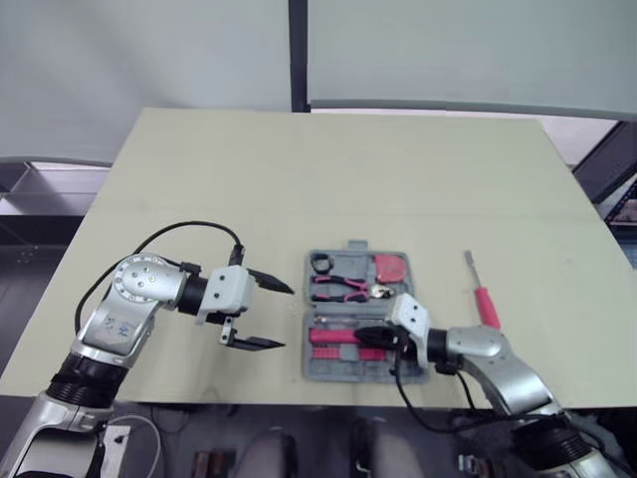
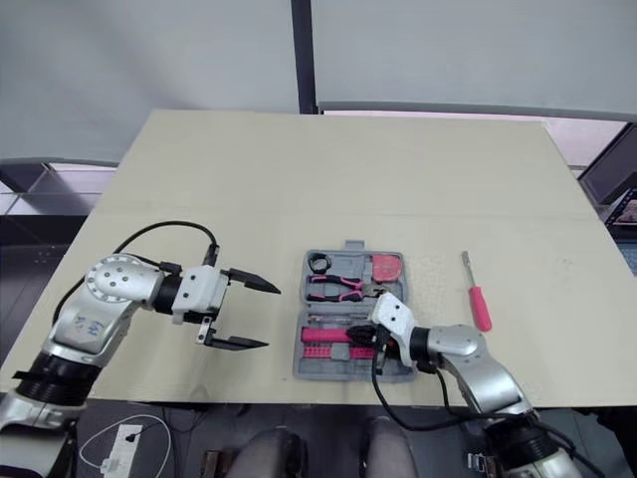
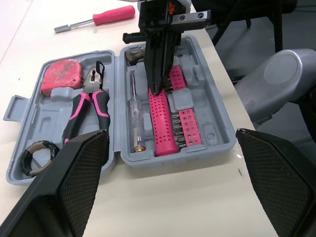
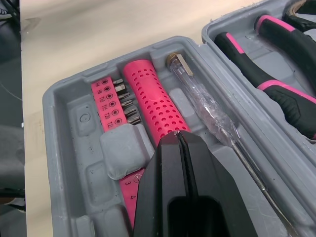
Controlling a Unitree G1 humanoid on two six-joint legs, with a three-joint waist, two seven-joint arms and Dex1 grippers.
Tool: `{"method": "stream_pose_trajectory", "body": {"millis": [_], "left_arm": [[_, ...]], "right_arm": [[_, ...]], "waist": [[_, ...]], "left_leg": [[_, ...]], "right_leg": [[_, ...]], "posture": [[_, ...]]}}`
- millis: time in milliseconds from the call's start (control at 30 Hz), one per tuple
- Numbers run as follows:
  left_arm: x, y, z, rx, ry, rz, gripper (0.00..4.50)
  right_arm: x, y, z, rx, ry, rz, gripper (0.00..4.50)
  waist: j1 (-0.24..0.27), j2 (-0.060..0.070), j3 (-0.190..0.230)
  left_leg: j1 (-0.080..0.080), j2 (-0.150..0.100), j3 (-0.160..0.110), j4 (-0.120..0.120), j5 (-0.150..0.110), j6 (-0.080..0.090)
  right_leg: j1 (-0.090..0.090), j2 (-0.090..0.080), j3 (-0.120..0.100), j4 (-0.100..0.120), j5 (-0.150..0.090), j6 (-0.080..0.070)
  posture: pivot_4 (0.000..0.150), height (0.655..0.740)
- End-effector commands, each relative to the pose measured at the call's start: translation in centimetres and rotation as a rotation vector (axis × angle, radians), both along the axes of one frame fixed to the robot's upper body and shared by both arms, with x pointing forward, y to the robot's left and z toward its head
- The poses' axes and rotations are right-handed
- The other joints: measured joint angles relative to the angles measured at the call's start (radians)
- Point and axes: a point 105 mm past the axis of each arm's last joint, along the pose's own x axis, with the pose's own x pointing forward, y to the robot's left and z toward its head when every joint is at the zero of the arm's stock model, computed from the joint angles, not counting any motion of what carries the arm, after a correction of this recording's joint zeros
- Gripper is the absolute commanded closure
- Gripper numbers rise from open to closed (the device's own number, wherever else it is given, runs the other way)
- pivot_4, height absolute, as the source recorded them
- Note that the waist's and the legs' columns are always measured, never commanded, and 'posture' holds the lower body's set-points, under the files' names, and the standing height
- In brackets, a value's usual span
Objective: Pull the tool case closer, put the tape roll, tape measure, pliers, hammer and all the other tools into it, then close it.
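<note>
My left pincer [image 1: 288, 317] is two black fingers tapering to points, their inner pads [image 3: 79, 182] cross-hatched like fine mesh. Behind it sits a white block [image 1: 227, 291], then a silver-grey shell [image 1: 117, 327] with a round cap [image 1: 142, 279] ringed by small dots. A black cable [image 1: 189, 226] arcs from the block back over that cap. My right pincer [image 1: 366, 339] is the same black, with a white housing [image 1: 408, 314], a silver forearm [image 1: 498, 363] behind it and a second cable [image 1: 408, 395] beneath.

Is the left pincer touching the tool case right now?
Apart. In the left eye view, a strip of bare table lies between the fingertips of the open left pincer and the side edge of the tool case.
</note>
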Motion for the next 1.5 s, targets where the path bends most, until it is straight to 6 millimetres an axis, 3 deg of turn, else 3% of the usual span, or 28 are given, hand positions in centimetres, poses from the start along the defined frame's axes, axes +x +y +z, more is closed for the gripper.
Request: {"method": "stream_pose_trajectory", "body": {"millis": [33, 200, 300, 400, 533, 600, 633, 700, 833, 933, 967, 1067, 1167, 1233, 1300, 1400, 1500], "left_arm": [[0.0, -0.2, 1.0, -0.006, -0.041, -0.014, 0.0], [-0.1, -0.4, 1.1, -0.009, -0.044, -0.017, 0.0], [-0.2, -0.4, 1.1, -0.01, -0.042, -0.019, 0.0], [-0.1, -0.3, 1.1, -0.008, -0.037, -0.015, 0.0], [-0.2, 0.1, 0.5, -0.033, 0.004, 0.027, 0.0], [-0.3, 0.9, -0.2, -0.088, 0.058, 0.108, 0.0], [-0.3, 1.4, -0.5, -0.115, 0.08, 0.152, 0.0], [-0.3, 1.9, -0.6, -0.14, 0.101, 0.201, 0.0], [-0.9, 5.4, -1.5, -0.186, 0.195, 0.386, 0.0], [-1.6, 10.1, -2.4, -0.166, 0.222, 0.578, 0.0], [-1.7, 12.0, -2.6, -0.159, 0.222, 0.656, 0.0], [-1.9, 16.5, -2.9, -0.141, 0.2, 0.837, 0.0], [-2.7, 19.8, -3.0, -0.143, 0.178, 0.968, 0.0], [-3.3, 20.2, -3.0, -0.157, 0.185, 0.984, 0.0], [-3.4, 19.4, -2.8, -0.182, 0.2, 0.962, 0.0], [-3.2, 17.1, -2.2, -0.221, 0.215, 0.89, 0.0], [-2.9, 13.2, -0.9, -0.248, 0.217, 0.752, 0.0]], "right_arm": [[-2.4, -4.7, -6.9, -0.266, 0.26, -0.166, 4.48], [-3.2, -5.6, -7.9, -0.336, 0.302, -0.18, 4.48], [-2.8, -5.6, -7.6, -0.325, 0.273, -0.189, 4.48], [-1.1, -4.2, -5.0, -0.19, 0.147, -0.187, 4.48], [0.5, -3.5, 0.9, -0.003, -0.037, -0.21, 4.48], [0.2, -5.0, 5.0, 0.058, -0.1, -0.247, 4.48], [-0.2, -6.1, 6.4, 0.065, -0.107, -0.269, 4.24], [-0.8, -7.3, 7.5, 0.064, -0.095, -0.299, 3.71], [-3.0, -13.8, 9.9, -0.037, -0.087, -0.431, 1.75], [-5.3, -21.3, 10.8, -0.155, -0.051, -0.662, 0.22], [-6.2, -23.6, 10.9, -0.189, -0.04, -0.741, 0.01], [-8.1, -27.9, 11.1, -0.252, -0.026, -0.892, 0.01], [-9.4, -30.5, 11.3, -0.28, -0.033, -0.995, 0.01], [-9.3, -31.1, 11.4, -0.268, -0.051, -1.029, 0.01], [-8.5, -30.3, 11.5, -0.239, -0.066, -1.018, 0.01], [-6.9, -27.7, 11.4, -0.199, -0.081, -0.948, 0.01], [-4.5, -24.8, 11.4, -0.139, -0.098, -0.919, 0.01]], "waist": [[0.002, 0.001, -0.006], [0.003, 0.001, -0.018], [0.003, 0.002, -0.02], [0.003, 0.001, -0.022], [0.003, 0.009, -0.016], [0.0, 0.017, -0.01], [-0.001, 0.02, -0.008], [-0.001, 0.018, -0.007], [0.002, 0.014, -0.005], [0.002, 0.012, -0.003], [0.002, 0.011, -0.003], [0.002, 0.007, -0.001], [-0.001, 0.007, -0.001], [-0.004, 0.009, -0.001], [-0.007, 0.009, -0.001], [-0.005, 0.009, -0.001], [-0.004, 0.009, -0.001]], "left_leg": [[0.0, 0.0, -0.001, 0.0, 0.0, 0.0], [0.004, 0.0, -0.002, 0.0, -0.003, 0.001], [0.016, -0.001, -0.003, -0.004, -0.005, 0.002], [0.018, -0.001, -0.005, -0.006, -0.006, 0.002], [0.015, -0.002, -0.006, -0.006, -0.006, 0.002], [0.013, -0.003, -0.005, -0.006, -0.006, 0.002], [0.012, -0.004, -0.005, -0.006, -0.006, 0.003], [0.003, -0.004, -0.002, -0.006, -0.005, 0.004], [-0.002, -0.002, -0.003, -0.007, -0.003, 0.003], [-0.002, -0.002, 0.0, -0.009, -0.002, 0.005], [-0.002, -0.003, 0.001, -0.009, -0.003, 0.005], [0.0, -0.004, 0.002, -0.011, -0.004, 0.006], [0.001, -0.004, 0.002, -0.015, -0.004, 0.005], [0.0, -0.004, 0.002, -0.017, -0.004, 0.003], [0.0, -0.003, 0.004, -0.017, -0.004, 0.003], [-0.001, -0.003, 0.004, -0.017, -0.004, 0.002], [-0.001, -0.003, 0.004, -0.017, -0.004, -0.002]], "right_leg": [[0.001, 0.0, 0.0, -0.001, 0.0, 0.0], [0.005, -0.007, 0.003, -0.004, 0.0, 0.0], [0.016, -0.01, 0.002, -0.009, -0.001, -0.001], [0.019, -0.011, 0.002, -0.012, -0.001, -0.002], [0.018, -0.012, 0.002, -0.013, -0.001, -0.001], [0.017, -0.013, 0.003, -0.013, -0.001, -0.001], [0.015, -0.013, 0.003, -0.013, -0.001, -0.001], [0.004, -0.013, 0.004, -0.009, 0.0, 0.0], [-0.001, -0.009, 0.0, -0.008, 0.0, 0.0], [-0.001, -0.009, 0.001, -0.012, 0.0, 0.001], [-0.001, -0.01, 0.003, -0.012, 0.0, 0.001], [0.0, -0.013, 0.004, -0.017, 0.001, 0.002], [-0.002, -0.014, 0.006, -0.017, 0.001, 0.002], [-0.004, -0.014, 0.007, -0.017, 0.0, 0.001], [-0.006, -0.014, 0.007, -0.016, 0.0, 0.001], [-0.008, -0.014, 0.008, -0.015, 0.0, 0.001], [-0.009, -0.015, 0.009, -0.013, 0.0, 0.001]], "posture": [[0.15, 0.74], [0.15, 0.74], [0.15, 0.74], [0.15, 0.74], [0.15, 0.74], [0.15, 0.74], [0.15, 0.74], [0.15, 0.74], [0.15, 0.74], [0.15, 0.74], [0.15, 0.74], [0.15, 0.74], [0.15, 0.74], [0.15, 0.74], [0.15, 0.74], [0.15, 0.74], [0.15, 0.74]]}}
